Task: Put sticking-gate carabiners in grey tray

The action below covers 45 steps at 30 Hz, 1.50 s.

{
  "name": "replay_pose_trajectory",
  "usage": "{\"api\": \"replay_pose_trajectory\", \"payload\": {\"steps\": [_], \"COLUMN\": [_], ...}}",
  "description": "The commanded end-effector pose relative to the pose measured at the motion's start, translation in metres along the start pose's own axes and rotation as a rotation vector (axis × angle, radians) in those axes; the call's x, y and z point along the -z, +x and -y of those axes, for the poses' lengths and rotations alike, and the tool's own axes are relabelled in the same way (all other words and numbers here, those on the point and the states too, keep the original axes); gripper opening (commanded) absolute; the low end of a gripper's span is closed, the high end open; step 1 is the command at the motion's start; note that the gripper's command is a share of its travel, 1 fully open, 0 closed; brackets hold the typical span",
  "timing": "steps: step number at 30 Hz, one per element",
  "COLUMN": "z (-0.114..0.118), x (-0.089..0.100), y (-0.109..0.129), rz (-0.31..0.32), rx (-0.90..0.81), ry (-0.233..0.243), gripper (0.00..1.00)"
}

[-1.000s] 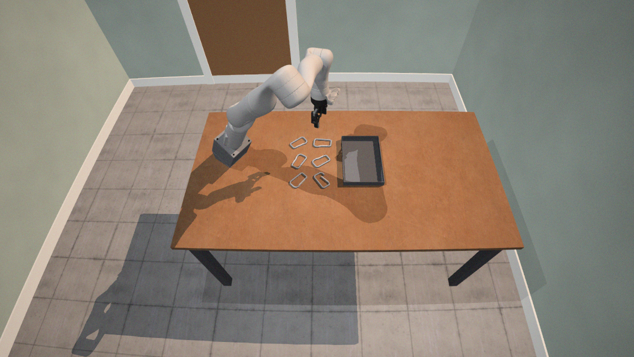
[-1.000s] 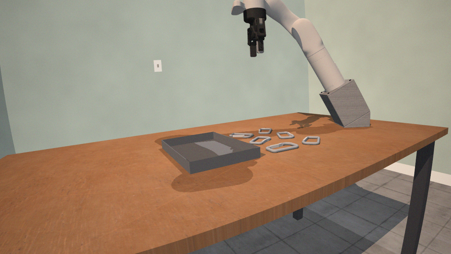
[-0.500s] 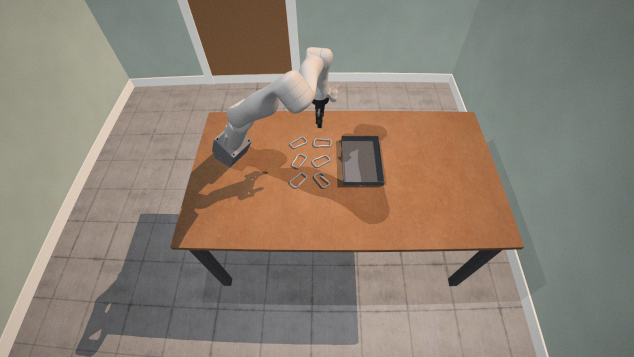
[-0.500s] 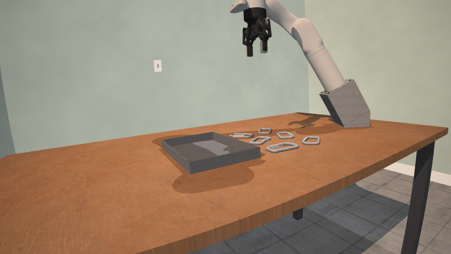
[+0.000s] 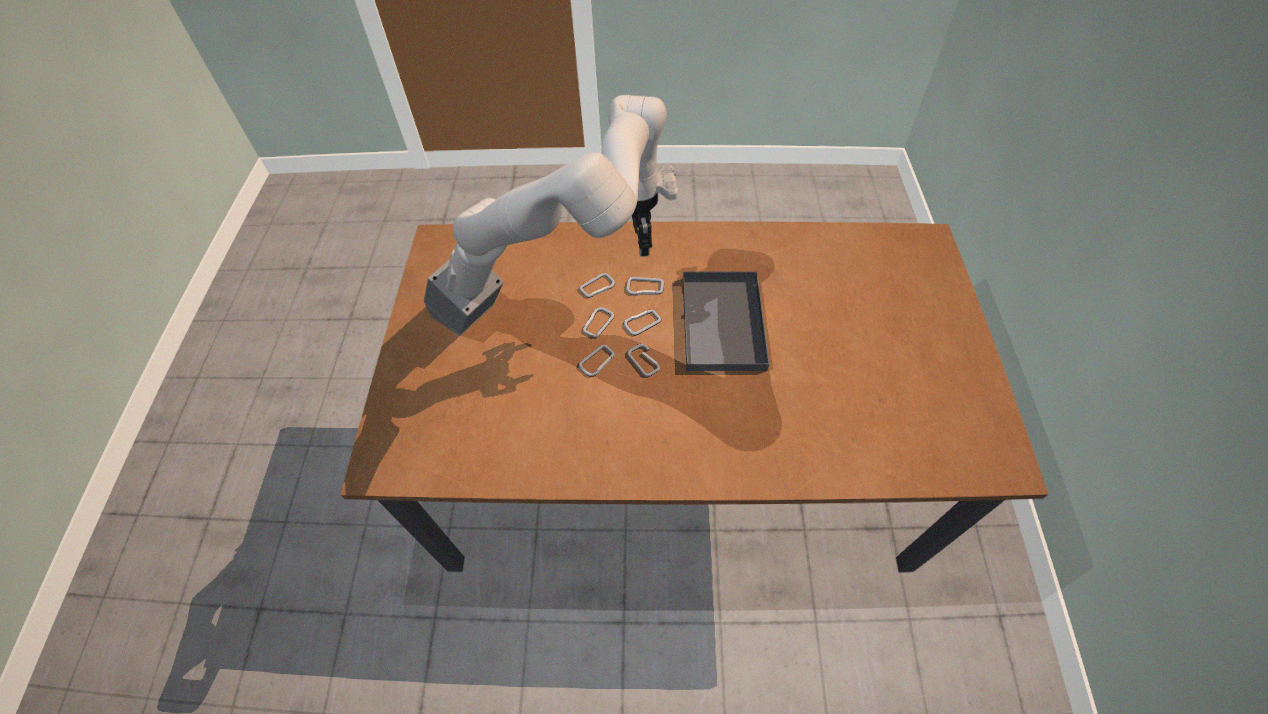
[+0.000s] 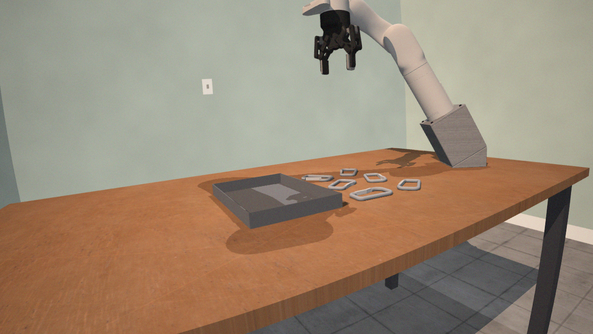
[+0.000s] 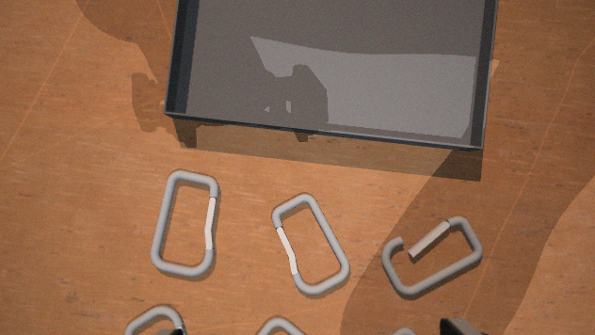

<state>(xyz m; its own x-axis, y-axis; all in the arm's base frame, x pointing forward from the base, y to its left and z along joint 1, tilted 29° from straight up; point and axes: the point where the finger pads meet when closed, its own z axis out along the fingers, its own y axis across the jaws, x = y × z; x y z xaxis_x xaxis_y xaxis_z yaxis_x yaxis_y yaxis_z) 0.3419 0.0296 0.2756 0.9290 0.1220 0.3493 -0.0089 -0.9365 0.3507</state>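
Note:
Six grey carabiners lie on the table in two rows beside the grey tray (image 5: 723, 321), which is empty. In the wrist view, the tray (image 7: 329, 71) is at the top, with three carabiners below it. The left one (image 7: 185, 222) and the middle one (image 7: 311, 244) have shut gates. The right one (image 7: 432, 255) has its gate swung inward and standing open; it also shows in the top view (image 5: 641, 359) and in the exterior view (image 6: 317, 177). Three more carabiners are cut off at the bottom edge. My gripper (image 6: 336, 64) is open and empty, high above the carabiners.
The robot base (image 5: 461, 301) stands on the table to the left of the carabiners. The tray walls are low. The table edges are far from the objects.

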Motion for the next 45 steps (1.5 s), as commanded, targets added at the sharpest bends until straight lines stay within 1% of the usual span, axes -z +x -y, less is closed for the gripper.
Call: {"api": "replay_pose_trajectory", "payload": {"steps": [1, 11, 12, 28, 29, 45], "z": [0.003, 0.003, 0.003, 0.003, 0.002, 0.002], "x": [0.0, 0.0, 0.0, 0.0, -0.059, -0.059], "y": [-0.001, -0.001, -0.001, -0.001, -0.002, -0.002], "rz": [0.009, 0.009, 0.006, 0.006, 0.005, 0.005], "rx": [0.208, 0.208, 0.446, 0.446, 0.447, 0.447], "ry": [0.016, 0.016, 0.02, 0.02, 0.018, 0.018], "gripper": [1.0, 1.0, 1.0, 1.0, 1.0, 1.0]}}
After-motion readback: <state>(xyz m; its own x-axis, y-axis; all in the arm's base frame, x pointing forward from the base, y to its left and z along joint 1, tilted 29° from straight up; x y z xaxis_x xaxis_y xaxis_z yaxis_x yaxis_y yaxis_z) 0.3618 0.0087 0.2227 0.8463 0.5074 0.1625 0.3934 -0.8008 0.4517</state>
